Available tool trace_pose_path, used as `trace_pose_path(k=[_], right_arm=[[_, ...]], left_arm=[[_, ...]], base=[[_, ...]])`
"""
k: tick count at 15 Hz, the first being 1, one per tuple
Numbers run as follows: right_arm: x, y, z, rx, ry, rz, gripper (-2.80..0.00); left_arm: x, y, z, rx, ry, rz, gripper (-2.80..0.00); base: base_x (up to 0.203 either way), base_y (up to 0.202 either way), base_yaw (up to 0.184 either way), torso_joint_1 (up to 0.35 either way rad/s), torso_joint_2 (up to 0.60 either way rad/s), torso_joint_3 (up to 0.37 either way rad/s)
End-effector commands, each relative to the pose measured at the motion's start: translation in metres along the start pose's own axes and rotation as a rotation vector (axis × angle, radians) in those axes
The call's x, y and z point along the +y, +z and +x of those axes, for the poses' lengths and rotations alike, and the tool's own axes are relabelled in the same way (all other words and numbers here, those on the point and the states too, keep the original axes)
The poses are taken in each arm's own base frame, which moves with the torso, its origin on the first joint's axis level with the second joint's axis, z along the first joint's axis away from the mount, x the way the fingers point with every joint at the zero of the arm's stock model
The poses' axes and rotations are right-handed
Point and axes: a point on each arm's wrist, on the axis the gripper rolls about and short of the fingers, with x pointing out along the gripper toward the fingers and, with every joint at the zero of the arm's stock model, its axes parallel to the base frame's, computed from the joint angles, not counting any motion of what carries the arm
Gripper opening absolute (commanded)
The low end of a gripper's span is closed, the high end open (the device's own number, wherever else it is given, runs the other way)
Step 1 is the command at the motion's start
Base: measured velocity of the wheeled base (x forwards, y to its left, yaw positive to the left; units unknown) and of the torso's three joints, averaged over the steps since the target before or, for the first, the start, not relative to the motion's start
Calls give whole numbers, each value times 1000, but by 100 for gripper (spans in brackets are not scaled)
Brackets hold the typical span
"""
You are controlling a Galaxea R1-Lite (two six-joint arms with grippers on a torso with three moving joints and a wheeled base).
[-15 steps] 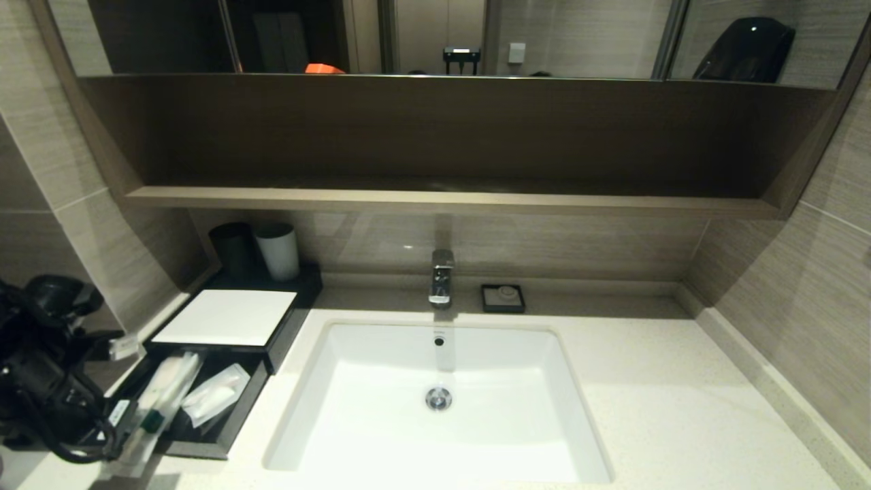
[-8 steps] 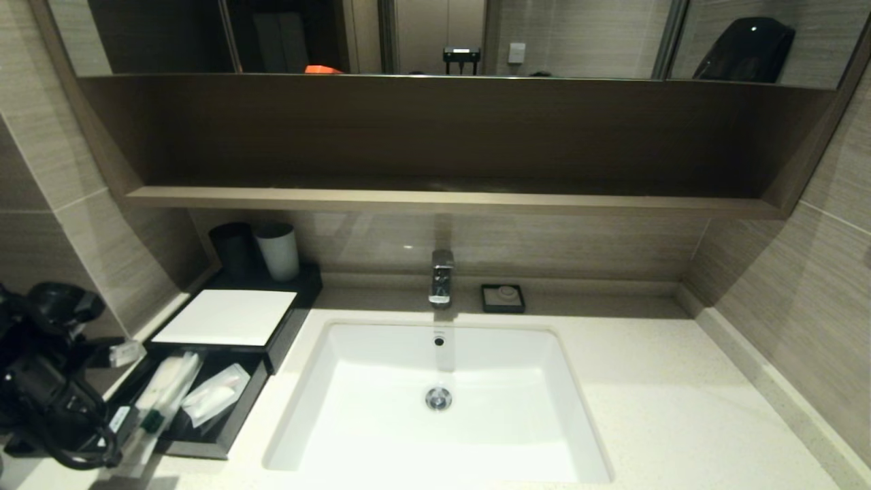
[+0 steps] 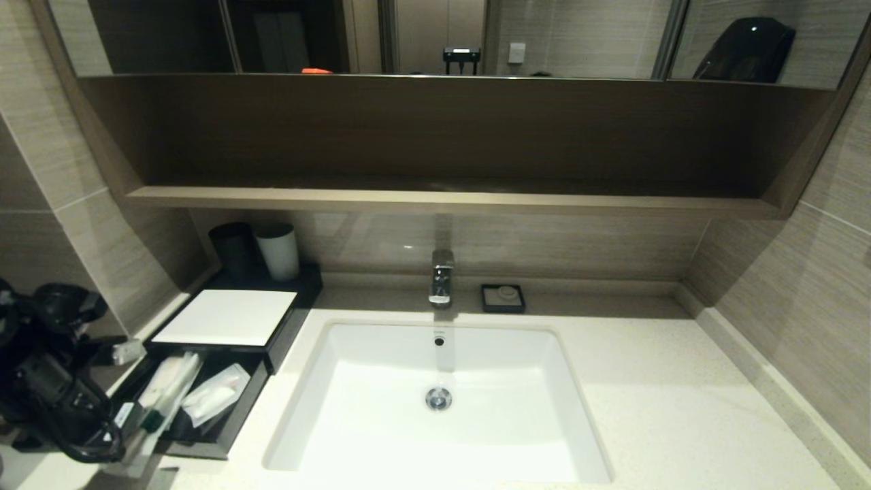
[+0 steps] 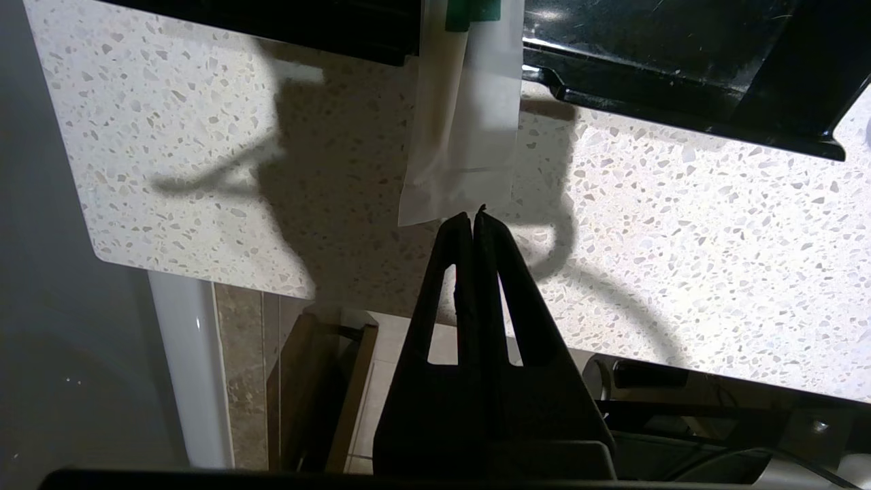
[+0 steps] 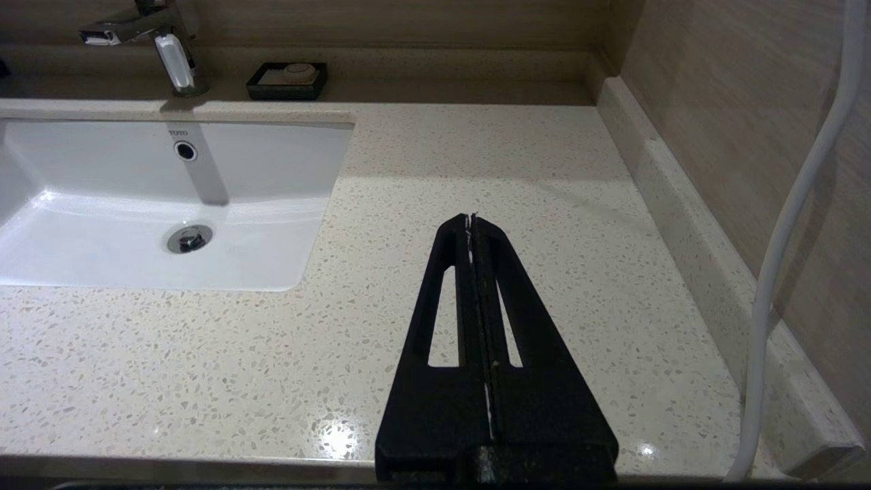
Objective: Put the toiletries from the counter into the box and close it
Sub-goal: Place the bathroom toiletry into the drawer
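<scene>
The black box (image 3: 224, 316) with its white top panel stands at the counter's (image 3: 646, 381) left end, its drawer (image 3: 204, 446) pulled out. In the drawer lie a short white packet (image 3: 216, 393) and a long clear packet (image 3: 170, 381) with a teal-green label. The long packet's (image 4: 456, 163) pale end hangs over the drawer's front rim (image 4: 680, 102) onto the speckled stone. My left gripper (image 4: 474, 218) is shut, its tips right at that packet's end, with nothing seen between them. My right gripper (image 5: 471, 219) is shut and empty above the counter right of the sink.
A white sink basin (image 3: 435, 435) with a faucet (image 3: 441, 275) fills the middle. Black and white cups (image 3: 277, 250) stand behind the box, a small soap dish (image 3: 503, 298) beside the faucet. A brown shelf (image 3: 442, 197) overhangs. My left arm (image 3: 54, 395) is by the left wall.
My left arm has shifted slightly lower and nearer in the head view. The packets and the drawer stay where they were.
</scene>
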Motion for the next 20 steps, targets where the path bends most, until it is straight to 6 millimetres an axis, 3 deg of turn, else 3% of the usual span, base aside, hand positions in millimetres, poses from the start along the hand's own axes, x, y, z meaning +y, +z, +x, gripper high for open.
trace_pose_path(k=[1, 20], right_arm=[[0, 0, 0, 1, 0, -1, -280], [0, 0, 0, 1, 0, 0, -280]], left_arm=[[0, 2, 3, 12, -3, 1, -280], [6, 12, 17, 9, 5, -8, -280]], base=[[0, 0, 0, 0, 0, 0], [0, 0, 0, 0, 0, 0]])
